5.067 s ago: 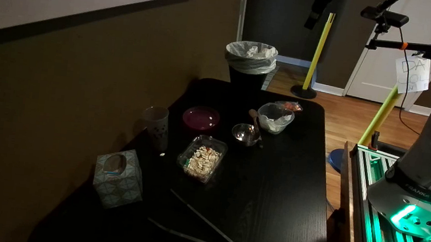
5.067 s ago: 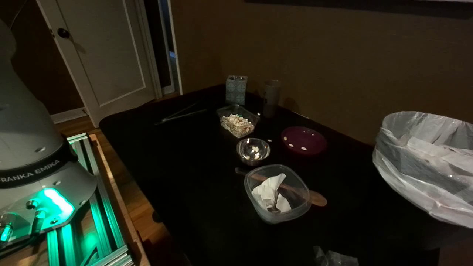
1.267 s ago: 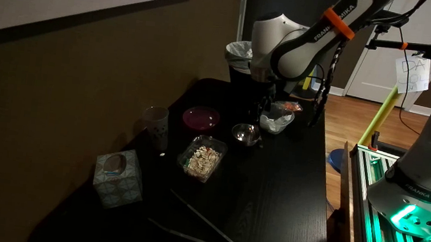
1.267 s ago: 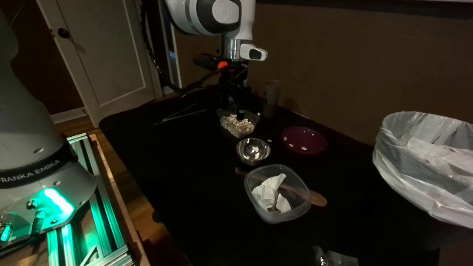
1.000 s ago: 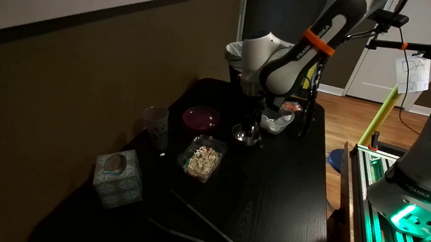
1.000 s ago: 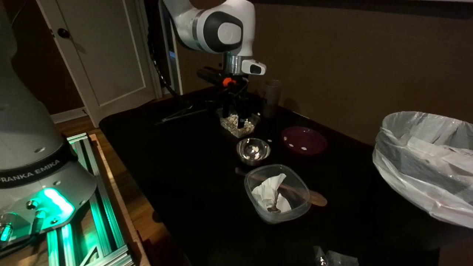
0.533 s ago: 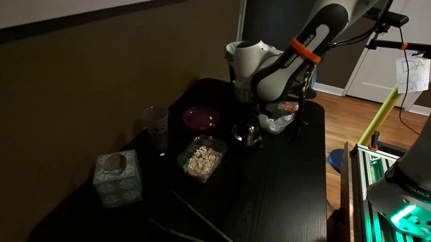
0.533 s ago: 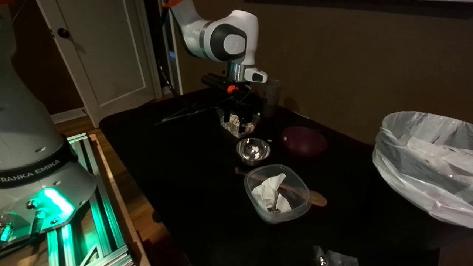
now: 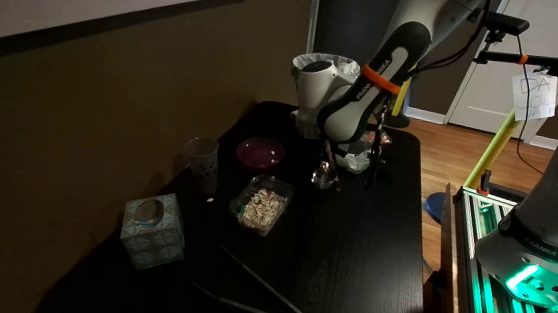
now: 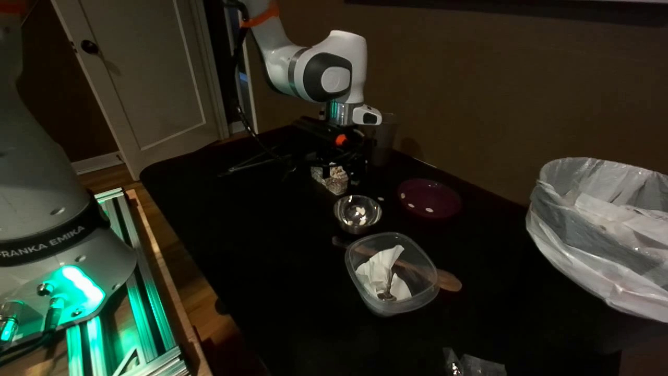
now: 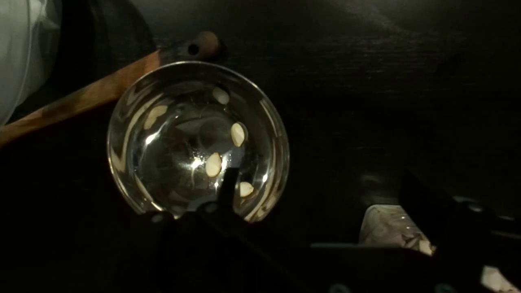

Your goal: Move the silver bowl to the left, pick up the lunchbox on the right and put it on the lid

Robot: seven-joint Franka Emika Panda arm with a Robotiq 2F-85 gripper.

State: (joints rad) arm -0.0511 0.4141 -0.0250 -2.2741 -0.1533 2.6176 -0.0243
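The silver bowl (image 10: 358, 214) stands upright on the black table with several pale seeds in it. It also shows in the wrist view (image 11: 191, 122) and, partly covered by the gripper, in an exterior view (image 9: 324, 177). The lunchbox, a clear rounded container (image 10: 404, 308) with white paper inside, stands near the bowl; its edge shows in the wrist view (image 11: 20, 61). My gripper (image 11: 319, 175) is open and empty. One dark finger overlaps the bowl's edge in the wrist view; the other is beside the nut tray. Whether a finger touches the bowl cannot be told.
A clear tray of sliced nuts (image 9: 263, 209) stands near the bowl. A wooden spoon (image 10: 449, 281) lies by the bowl and container. Also here are a burgundy dish (image 10: 428, 201), a tall cup (image 9: 203, 169), a tissue box (image 9: 154, 234), metal tongs (image 9: 268, 311) and a bin (image 10: 600, 230).
The arm came into view over the table. In the last second the gripper has lowered towards the bowl and nut tray. The bowl and lunchbox have not moved.
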